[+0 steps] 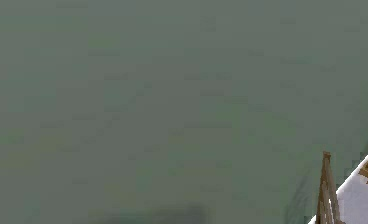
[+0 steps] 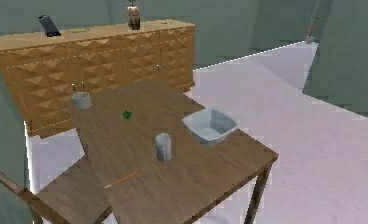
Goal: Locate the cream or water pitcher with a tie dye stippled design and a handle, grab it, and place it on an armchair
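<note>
Judging the grey vessel [image 2: 81, 99] on the table [image 2: 192, 165] a possible pitcher: probably rigid, light, breakable; grasp any handle; gripper state: cannot tell.

1. A wooden counter [image 2: 192, 165] carried a pale square basin [image 2: 210, 127] near one edge and a small green thing [image 2: 126, 114].
2. Behind it stood a long wooden sideboard [image 2: 92, 60] with a dark object [image 2: 49, 24] and a brown figure [image 2: 133, 13] on top.
3. A wooden chair frame [image 1: 327, 192] stood by a grey-green wall [image 1: 142, 90].

Forward near wall [image 1: 142, 100]; side above table [image 2: 197, 168]
</note>
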